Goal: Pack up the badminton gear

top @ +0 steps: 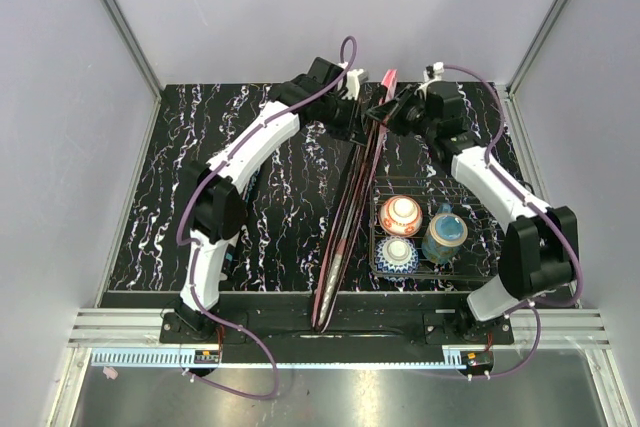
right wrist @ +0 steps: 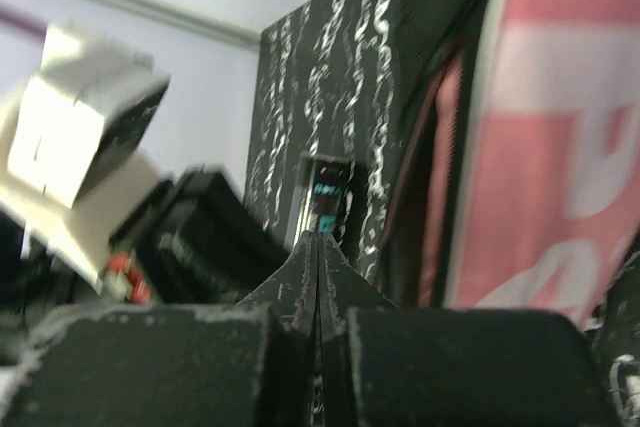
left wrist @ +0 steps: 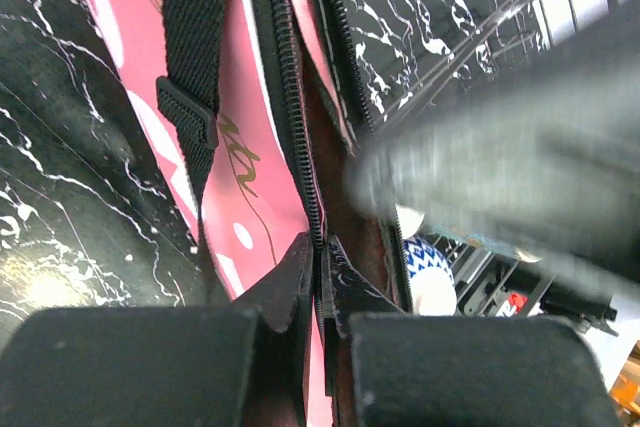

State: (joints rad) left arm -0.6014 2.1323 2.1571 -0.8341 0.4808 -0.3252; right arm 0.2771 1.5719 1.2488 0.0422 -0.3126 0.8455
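A: Packing looked late-stage: racket cover [top: 345,209] stood on edge along the middle of the table [top: 190,137], nothing else of the gear loose in view.

B: Zip [left wrist: 296,127] gaped at the far end. Left gripper [left wrist: 320,262] clamped that seam; right gripper [right wrist: 318,252] had fingers together, on what unclear.

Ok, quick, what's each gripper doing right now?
Left gripper: closed on the racket cover's zipper edge.
Right gripper: closed; whether it holds anything cannot be told.
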